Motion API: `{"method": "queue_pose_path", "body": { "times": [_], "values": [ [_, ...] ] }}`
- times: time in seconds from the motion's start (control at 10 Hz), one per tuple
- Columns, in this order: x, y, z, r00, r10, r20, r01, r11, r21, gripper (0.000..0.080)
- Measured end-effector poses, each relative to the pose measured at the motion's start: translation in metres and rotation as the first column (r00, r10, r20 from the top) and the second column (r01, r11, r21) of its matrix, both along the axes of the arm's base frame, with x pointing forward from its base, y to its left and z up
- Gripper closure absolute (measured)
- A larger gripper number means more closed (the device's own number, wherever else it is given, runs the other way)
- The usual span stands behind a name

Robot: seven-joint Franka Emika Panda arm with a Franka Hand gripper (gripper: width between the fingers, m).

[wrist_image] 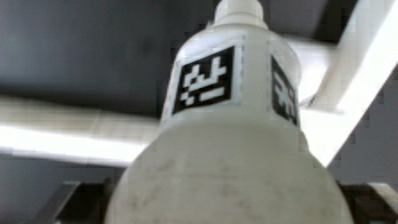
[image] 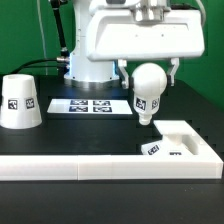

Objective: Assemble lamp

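Observation:
My gripper [image: 149, 72] is shut on the white ball bulb [image: 149, 88], gripping its round part with the neck pointing down. The bulb hangs just above the near-left part of the flat white base [image: 165, 148], which lies at the exterior view's right and shows black-and-white tags on its side. In the wrist view the bulb [wrist_image: 222, 120] fills the middle, a tag on its neck, with a dark finger on each side of it at my gripper [wrist_image: 222, 205]. The white cone shade [image: 20, 102] stands alone at the exterior view's left.
The marker board [image: 92, 104] lies flat behind the bulb, in front of the arm's foot. The long white L-shaped wall [image: 90, 168] runs along the table's front and turns up beside the base at the right.

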State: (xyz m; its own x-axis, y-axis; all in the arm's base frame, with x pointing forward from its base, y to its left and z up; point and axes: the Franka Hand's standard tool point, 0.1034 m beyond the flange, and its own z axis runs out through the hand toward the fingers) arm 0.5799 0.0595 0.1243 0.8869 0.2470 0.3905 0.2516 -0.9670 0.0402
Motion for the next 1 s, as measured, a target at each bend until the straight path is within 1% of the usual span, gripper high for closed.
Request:
{"method": "queue_pose_path", "body": {
  "times": [0.1,0.2,0.4,0.5,0.6,0.7,0.8,0.9,1.0],
  "values": [
    [0.001,-0.006,0.004,0.995,0.047,0.092,-0.044,0.998,-0.040,0.0222],
    [0.004,-0.011,0.009,0.989,0.048,0.141,-0.041,0.998,-0.052,0.0222],
    [0.002,-0.013,0.006,0.988,0.046,0.145,-0.039,0.998,-0.054,0.0222],
    [0.003,-0.012,0.007,0.988,0.046,0.146,-0.039,0.998,-0.054,0.0222],
    [0.005,-0.009,0.012,0.990,0.042,0.135,-0.036,0.998,-0.044,0.0222],
    [0.013,-0.002,0.021,0.993,0.035,0.112,-0.033,0.999,-0.025,0.0222],
    [0.021,0.011,0.030,0.992,0.017,0.121,-0.017,1.000,0.000,0.0222],
    [0.028,0.029,0.036,0.993,0.008,0.114,-0.011,1.000,0.024,0.0222],
    [0.034,0.041,0.040,0.995,0.015,0.102,-0.018,0.999,0.033,0.0222]
  ]
}}
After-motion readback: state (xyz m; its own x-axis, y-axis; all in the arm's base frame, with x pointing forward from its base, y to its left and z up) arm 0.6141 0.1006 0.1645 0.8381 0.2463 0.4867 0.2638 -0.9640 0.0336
